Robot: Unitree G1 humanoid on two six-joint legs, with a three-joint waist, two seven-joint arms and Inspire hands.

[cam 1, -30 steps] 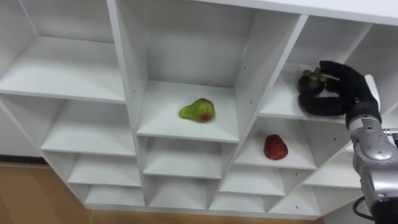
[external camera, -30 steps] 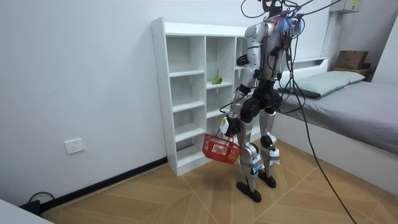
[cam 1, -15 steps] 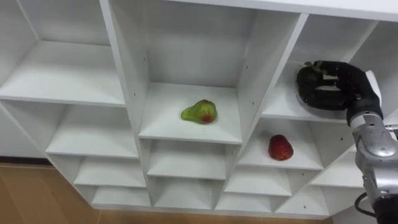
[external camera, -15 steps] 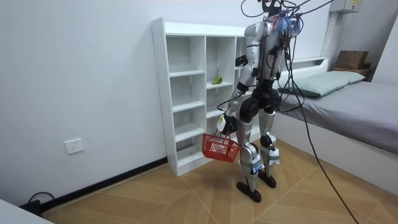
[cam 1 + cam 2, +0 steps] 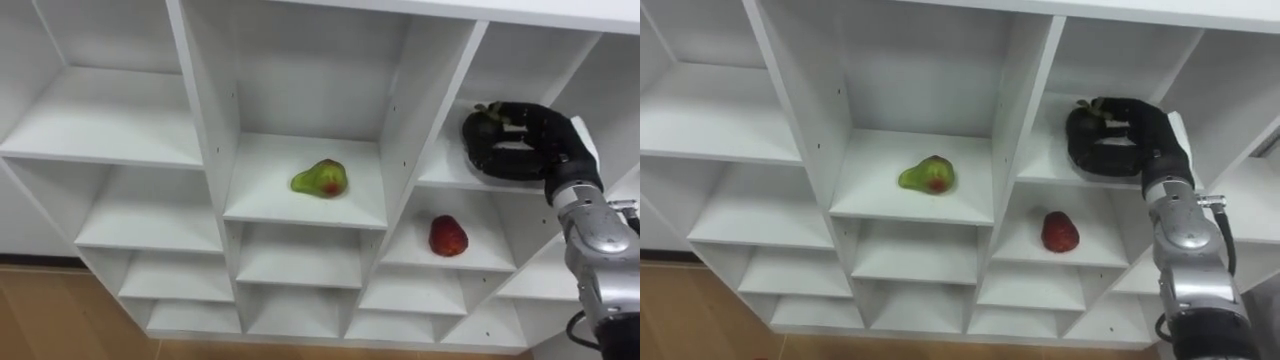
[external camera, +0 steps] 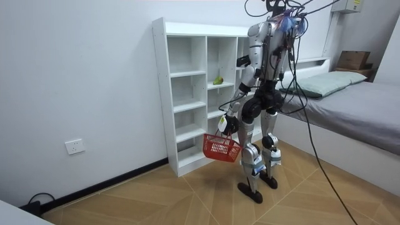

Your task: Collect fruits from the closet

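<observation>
The right hand (image 5: 555, 140) was seen reaching into an upper compartment of the white closet (image 5: 200, 120), with its fingers and thumb curled round a dark fruit (image 5: 482, 124). The fruit's green leafy cap showed just past the fingertips. The fruit was held close above the shelf board of that compartment, and whether it touched the board could not be made out. A red fruit (image 5: 447, 236) was found in the compartment directly beneath that hand, lying alone on its shelf and well apart from the fingers. A green fruit with a reddish patch (image 5: 320, 179) was found in the neighbouring compartment to the left of the hand, in the same row. It rested on its side near the middle of its board, with an upright divider standing between it and the hand. In the room view the robot was shown standing upright on the wooden floor (image 6: 156, 200), close before the closet, with its right arm raised to the shelves. The left hand (image 6: 224, 125) was seen hanging low at its side, closed on the handle of a red basket (image 6: 220, 149). The basket hung beneath that hand, clear of the floor and just in front of the lower shelves. A bed (image 6: 350, 100) was seen behind the robot, at the room view's right.
</observation>
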